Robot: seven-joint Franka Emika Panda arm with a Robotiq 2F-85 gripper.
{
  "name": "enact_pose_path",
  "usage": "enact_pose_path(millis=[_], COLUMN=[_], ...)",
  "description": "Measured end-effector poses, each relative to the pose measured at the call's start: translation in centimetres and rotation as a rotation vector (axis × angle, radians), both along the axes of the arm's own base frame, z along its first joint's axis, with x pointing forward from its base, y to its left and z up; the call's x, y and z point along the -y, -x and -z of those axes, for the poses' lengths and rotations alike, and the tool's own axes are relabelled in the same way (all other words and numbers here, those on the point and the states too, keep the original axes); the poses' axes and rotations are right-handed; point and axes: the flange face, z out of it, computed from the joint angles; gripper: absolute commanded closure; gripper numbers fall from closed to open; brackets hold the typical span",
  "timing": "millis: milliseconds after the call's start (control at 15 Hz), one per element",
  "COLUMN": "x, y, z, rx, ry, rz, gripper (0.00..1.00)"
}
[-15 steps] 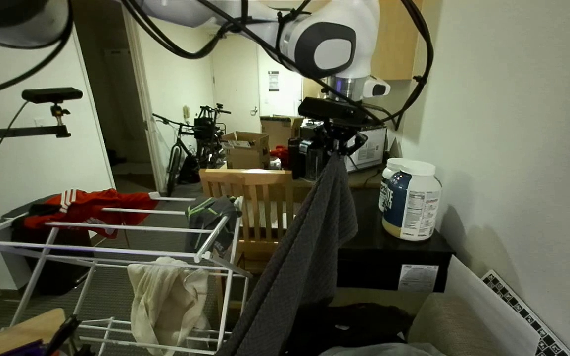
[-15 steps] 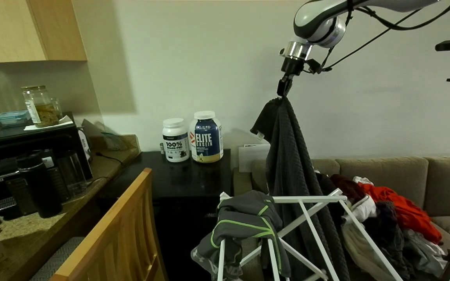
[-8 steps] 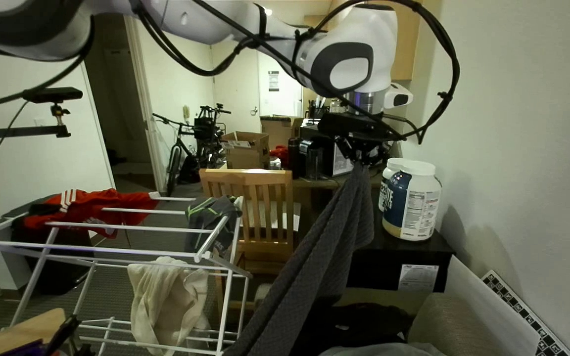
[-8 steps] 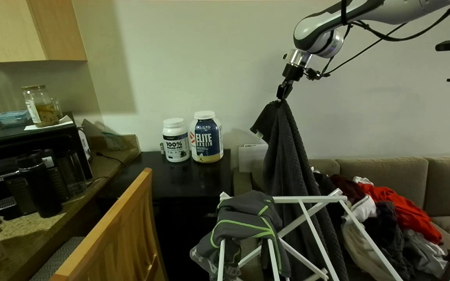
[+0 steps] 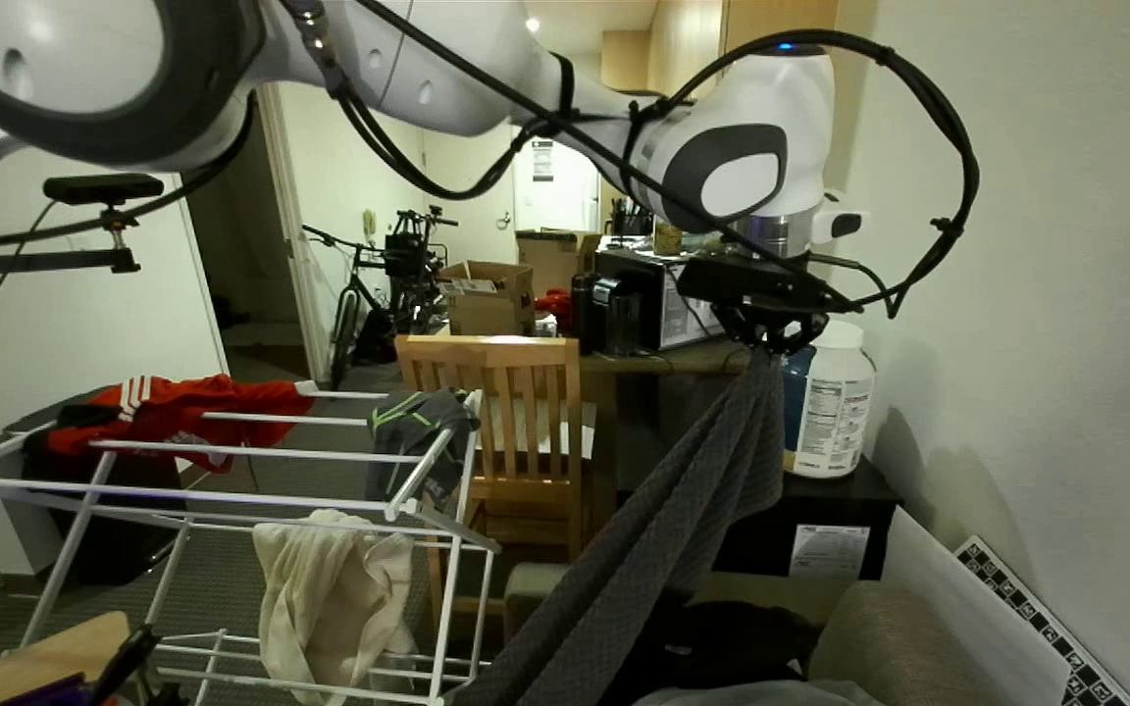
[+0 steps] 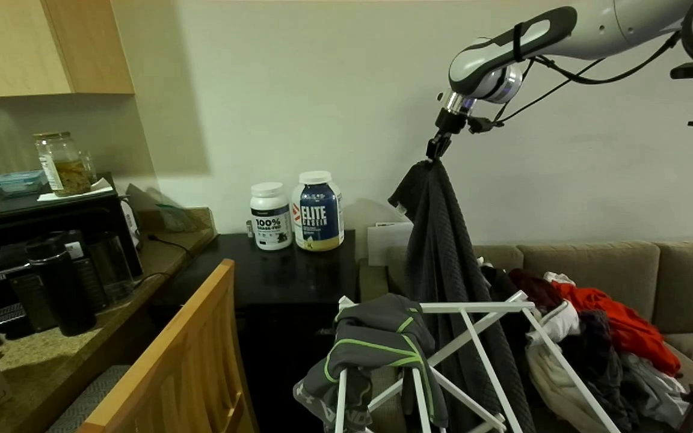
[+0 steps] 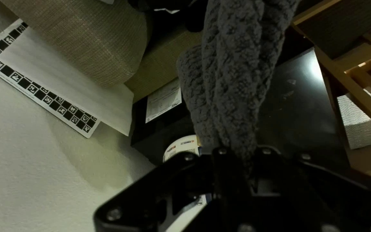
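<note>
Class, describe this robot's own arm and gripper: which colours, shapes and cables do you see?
The glossy white rounded robot arm has dark grey curved panels, a small blue light and a shiny silver wrist collar. Black cables loop along it, tied with black straps. The black gripper has angular linkages, silvery screws and black fingers.

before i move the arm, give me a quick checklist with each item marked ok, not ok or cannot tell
1. Jaws shut on the grey cloth: ok, they pinch its upper end.
2. Cloth's lower end in sight: not ok, it runs out of the picture in both exterior views.
3. Cloth free of the drying rack: cannot tell, the rack crosses in front of it in an exterior view.
4. Jaws clear of the blue-and-white tub: ok, a gap shows between them in an exterior view.
5. That tub and the white tub upright on the black cabinet: ok.
</note>
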Motion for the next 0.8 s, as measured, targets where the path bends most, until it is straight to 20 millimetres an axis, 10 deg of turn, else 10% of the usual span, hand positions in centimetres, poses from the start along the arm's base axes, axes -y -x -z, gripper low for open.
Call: enact_pose_path(millis=[333, 400, 467, 533, 600, 800], x=[4.4, 5.2, 5.9, 6.5, 7.1, 8.5], y=[-0.2, 0.0, 0.2, 0.4, 0.6, 1.2], z=[1.6, 1.9, 2.1, 2.2, 2.2, 1.1], rx=[-0.019, -0.029, -0.041, -0.053, -0.062, -0.075], ry=[0.044, 0.047, 0.049, 0.049, 0.048, 0.049], rz=[0.045, 0.053, 0.060, 0.064, 0.068, 0.080], gripper=[0.97, 0.68, 0.97, 0.94, 0.62, 0.59])
